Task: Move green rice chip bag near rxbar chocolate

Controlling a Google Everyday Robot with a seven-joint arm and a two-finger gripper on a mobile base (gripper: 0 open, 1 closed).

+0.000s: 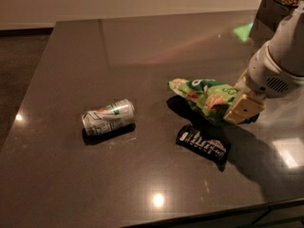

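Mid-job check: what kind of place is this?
Likely an office break area or kitchenette: dark polished countertop, a soda can, rxbar chocolate, and the green rice chip bag with the gripper opening at its right end.
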